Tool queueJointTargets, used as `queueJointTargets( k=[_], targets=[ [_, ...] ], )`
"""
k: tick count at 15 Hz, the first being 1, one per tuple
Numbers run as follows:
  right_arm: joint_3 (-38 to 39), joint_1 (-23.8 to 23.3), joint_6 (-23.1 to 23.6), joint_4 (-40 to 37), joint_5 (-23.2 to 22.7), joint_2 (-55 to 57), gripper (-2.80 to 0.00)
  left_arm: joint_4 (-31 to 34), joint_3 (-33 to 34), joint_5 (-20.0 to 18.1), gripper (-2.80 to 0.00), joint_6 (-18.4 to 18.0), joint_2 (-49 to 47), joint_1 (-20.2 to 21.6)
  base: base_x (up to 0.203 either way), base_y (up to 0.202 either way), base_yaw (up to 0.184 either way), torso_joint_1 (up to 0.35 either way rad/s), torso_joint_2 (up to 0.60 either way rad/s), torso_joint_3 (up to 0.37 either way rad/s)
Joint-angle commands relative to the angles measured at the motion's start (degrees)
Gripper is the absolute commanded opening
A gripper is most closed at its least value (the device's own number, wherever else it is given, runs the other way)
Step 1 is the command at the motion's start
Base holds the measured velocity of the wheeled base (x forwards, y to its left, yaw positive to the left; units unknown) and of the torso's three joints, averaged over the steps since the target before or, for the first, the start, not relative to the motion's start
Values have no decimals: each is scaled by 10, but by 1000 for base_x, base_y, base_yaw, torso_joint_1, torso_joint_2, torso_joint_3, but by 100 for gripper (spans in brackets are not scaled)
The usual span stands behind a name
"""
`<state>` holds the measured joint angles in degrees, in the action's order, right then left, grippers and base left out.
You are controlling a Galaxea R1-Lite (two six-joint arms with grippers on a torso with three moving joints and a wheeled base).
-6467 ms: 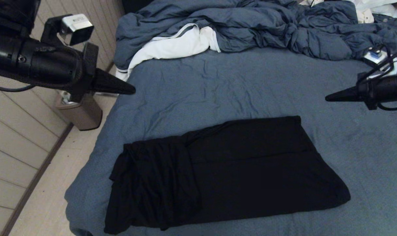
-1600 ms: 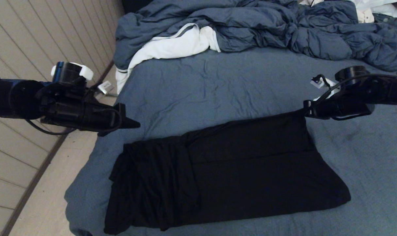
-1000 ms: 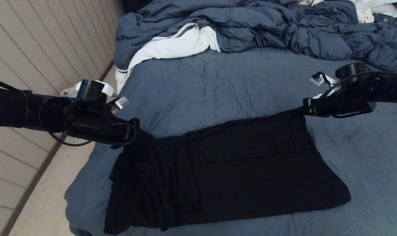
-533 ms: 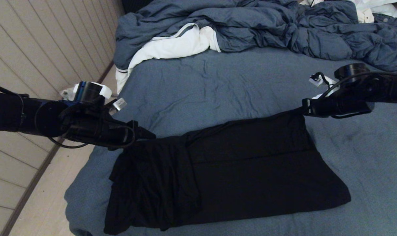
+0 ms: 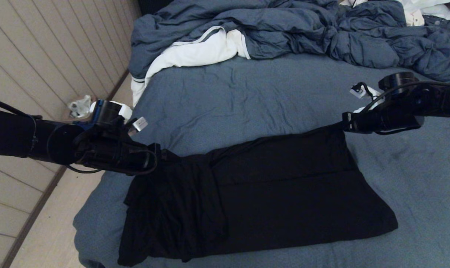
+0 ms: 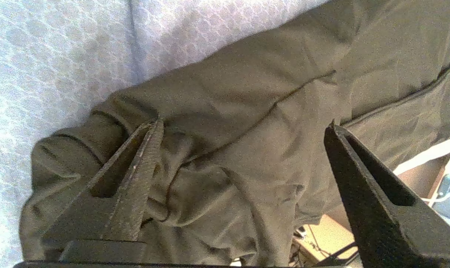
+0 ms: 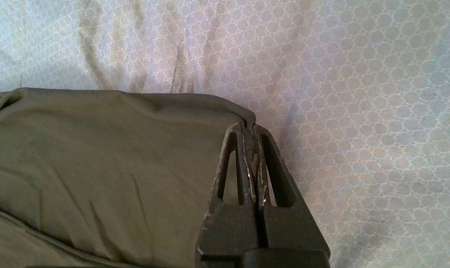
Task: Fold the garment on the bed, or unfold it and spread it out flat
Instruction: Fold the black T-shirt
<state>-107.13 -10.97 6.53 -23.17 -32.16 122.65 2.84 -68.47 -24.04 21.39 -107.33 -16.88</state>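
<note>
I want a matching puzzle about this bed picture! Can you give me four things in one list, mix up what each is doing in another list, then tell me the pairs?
Things:
1. left gripper
2. right gripper
3. black T-shirt
4. white cloth

States:
A. pinching a shirt corner
B. tucked under the blue-grey duvet
C. jaws wide open
D. folded on the bed

Pairs: 1-C, 2-A, 3-D, 4-B

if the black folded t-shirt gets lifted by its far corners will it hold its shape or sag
The black folded T-shirt will probably sag: its thin fabric bunches in soft folds under the open left gripper. Likely light, since the right gripper pinches just one corner. Layers may slide apart.
</note>
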Motion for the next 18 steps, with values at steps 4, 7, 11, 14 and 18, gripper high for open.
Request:
queueJointTargets(
  k=[4, 7, 11, 14, 18],
  targets=[
    [1, -1, 1, -1, -3, 0, -280, -32, 34, 12, 0, -35, -3, -15, 0, 0, 0, 0, 0, 0],
    [0, -1, 1, -1, -5, -1, -280, -54, 41, 48, 0, -36, -11, -25, 0, 0, 0, 0, 0, 0],
    [1, 0, 1, -2, -6, -4, -280, -56, 42, 61, 0, -36, -14, -34, 0, 0, 0, 0, 0, 0],
    [1, 0, 1, -2, -6, -4, -280, -66, 47, 102, 0, -38, -10, -40, 0, 0, 0, 0, 0, 0],
    [0, 1, 1, -2, -6, -4, -280, -140, 93, 211, 0, -94, -5, -73, 0, 0, 0, 0, 0, 0]
  ],
)
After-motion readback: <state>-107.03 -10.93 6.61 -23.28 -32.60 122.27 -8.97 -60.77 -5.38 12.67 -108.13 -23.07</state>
